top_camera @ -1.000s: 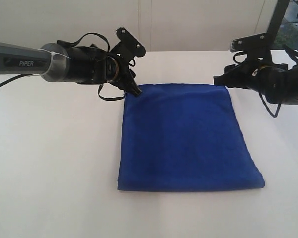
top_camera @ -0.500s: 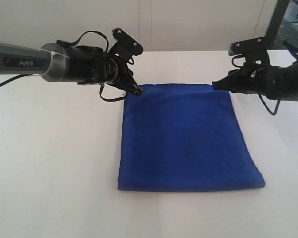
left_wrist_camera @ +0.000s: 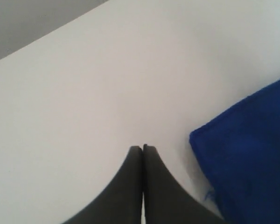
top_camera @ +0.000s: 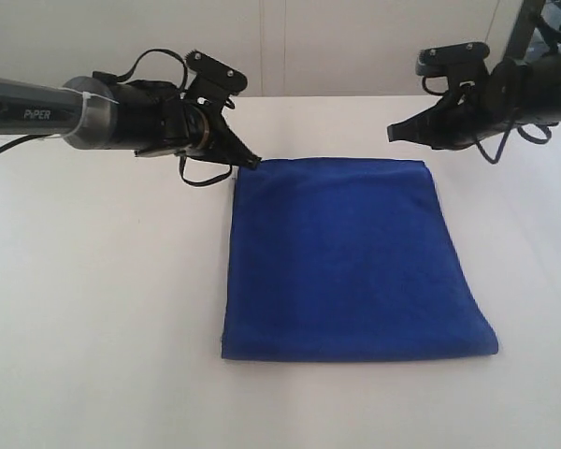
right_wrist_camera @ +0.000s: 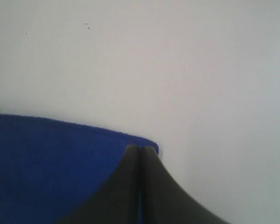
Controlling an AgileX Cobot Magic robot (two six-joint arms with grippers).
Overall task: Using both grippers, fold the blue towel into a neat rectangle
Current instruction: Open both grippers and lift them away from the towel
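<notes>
On the white table, the blue towel lies flat near the middle as a rough rectangle, with its four corners on the surface. The left gripper sits low at the towel's far left corner, on the end of a grey arm tube marked "PiPER". In the left wrist view its two dark fingers are pressed together with nothing between them. The towel's corner lies just beside them, not in their grasp, and a few loose threads show at its edge.

The right gripper hangs near the far right corner, and in the exterior view its tip is clear of the towel's far edge. Its fingers are likewise closed against each other. The right wrist view shows them in front of that corner with no cloth pinched.
</notes>
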